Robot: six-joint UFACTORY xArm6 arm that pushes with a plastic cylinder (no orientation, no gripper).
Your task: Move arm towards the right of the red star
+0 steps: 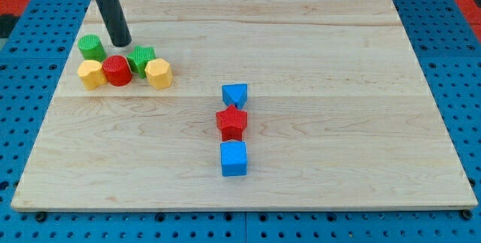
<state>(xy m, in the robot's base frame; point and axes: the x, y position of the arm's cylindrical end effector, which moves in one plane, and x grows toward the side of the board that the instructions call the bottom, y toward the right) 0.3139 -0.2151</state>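
Note:
The red star [231,122] lies a little left of the board's middle, between a blue triangular block [234,94] above it and a blue cube [234,158] below it. My tip [121,44] is far off at the view's upper left, well to the left of the red star. It stands between a green cylinder [92,47] on its left and a green star [141,59] on its lower right, just above a red cylinder [117,71].
A yellow block [91,74] sits left of the red cylinder and a yellow hexagonal block [158,73] sits right of the green star. The wooden board [338,123] rests on a blue pegboard table [451,32].

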